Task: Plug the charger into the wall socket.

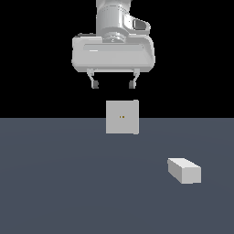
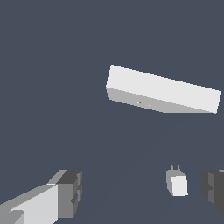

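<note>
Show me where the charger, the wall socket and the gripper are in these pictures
charger (image 1: 184, 170): exterior view, on its top face, lying on the floor.
wall socket (image 1: 122, 117): exterior view, centre of its upright front face, at the small mark.
gripper (image 1: 114, 84): exterior view, midway between its two open fingertips, above the socket.

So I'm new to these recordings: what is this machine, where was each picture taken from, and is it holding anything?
It is a simulated robot arm. Its gripper, a two-fingered claw, hangs open and empty above the floor. The exterior view comes from a camera off the arm. The wrist view comes from a camera on the arm, looking down past the fingers. On the dark floor stand two white things: the wall socket, an upright square plate, and the charger, a small block with two prongs lying apart from it. Nothing is held.
</note>
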`<action>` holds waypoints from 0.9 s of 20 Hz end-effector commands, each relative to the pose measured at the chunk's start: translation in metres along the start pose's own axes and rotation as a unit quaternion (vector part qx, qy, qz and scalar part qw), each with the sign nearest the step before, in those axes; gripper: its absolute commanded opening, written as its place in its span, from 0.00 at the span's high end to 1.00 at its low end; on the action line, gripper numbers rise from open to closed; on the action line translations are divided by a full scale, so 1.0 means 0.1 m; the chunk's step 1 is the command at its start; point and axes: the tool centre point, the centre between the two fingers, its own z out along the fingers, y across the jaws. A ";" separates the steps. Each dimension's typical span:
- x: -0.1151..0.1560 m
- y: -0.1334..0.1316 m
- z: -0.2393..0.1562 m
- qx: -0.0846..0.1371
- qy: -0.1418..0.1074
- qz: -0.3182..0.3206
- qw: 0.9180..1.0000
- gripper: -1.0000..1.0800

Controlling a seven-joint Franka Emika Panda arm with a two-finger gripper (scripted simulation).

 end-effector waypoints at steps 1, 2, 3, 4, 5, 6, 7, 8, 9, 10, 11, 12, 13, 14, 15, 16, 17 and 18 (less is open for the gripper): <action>0.00 0.00 0.00 0.000 0.000 0.000 1.000 0.04; 0.00 0.00 0.00 0.000 0.000 0.000 1.000 0.04; -0.01 0.00 0.00 0.000 0.000 0.000 1.000 0.04; -0.01 0.01 0.01 0.000 0.001 0.000 1.000 0.04; -0.02 0.02 0.02 0.000 0.001 -0.001 1.000 0.04; -0.03 0.03 0.03 0.000 0.002 -0.001 1.000 0.04; -0.05 0.04 0.04 0.000 0.002 -0.001 1.000 0.04; -0.06 0.06 0.06 0.000 0.003 -0.002 1.000 0.04; -0.08 0.08 0.08 0.000 0.004 -0.003 1.000 0.04; -0.10 0.10 0.10 0.000 0.005 -0.003 1.000 0.04; -0.13 0.12 0.12 0.000 0.006 -0.004 1.000 0.04; -0.16 0.15 0.15 0.000 0.008 -0.005 1.000 0.04; -0.19 0.18 0.18 0.000 0.009 -0.006 1.000 0.04; -0.22 0.21 0.21 0.000 0.011 -0.007 1.000 0.04; -0.25 0.24 0.24 0.001 0.013 -0.008 1.000 0.04; -0.29 0.28 0.28 0.001 0.015 -0.009 1.000 0.04; -0.33 0.32 0.32 0.001 0.017 -0.010 1.000 0.04; -0.38 0.36 0.37 0.001 0.019 -0.012 1.000 0.04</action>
